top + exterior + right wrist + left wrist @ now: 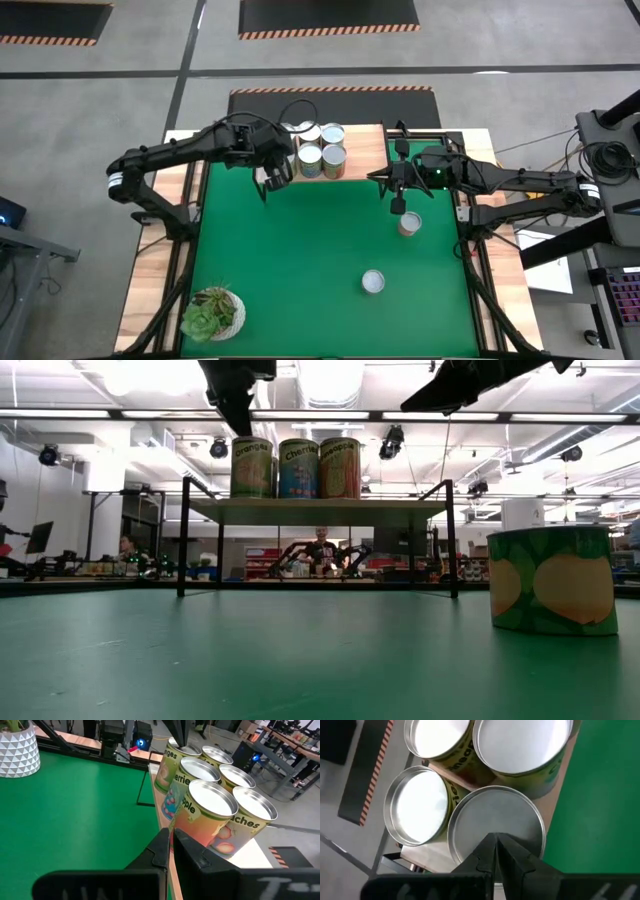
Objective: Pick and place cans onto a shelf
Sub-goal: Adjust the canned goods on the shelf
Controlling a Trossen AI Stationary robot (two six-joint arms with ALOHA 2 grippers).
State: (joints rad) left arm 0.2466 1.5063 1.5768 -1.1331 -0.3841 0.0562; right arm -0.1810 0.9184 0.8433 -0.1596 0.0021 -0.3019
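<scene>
Can (552, 580) nearest the low camera sits on the mat, upright. Second loose can (373, 283) is further out; I count two on the mat, six visible on the shelf (365, 150). Left gripper (276, 176) has jaws together, empty, just over the end can (496, 827). Right gripper (397, 200) is also closed and empty, high above the mat, pointing at the shelf. Risk as I see it: left fingers clip a packed can and topple the cluster off the edge; one plant (212, 312) sits clear of the work

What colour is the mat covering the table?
Green mat; the high view shows it best.
</scene>
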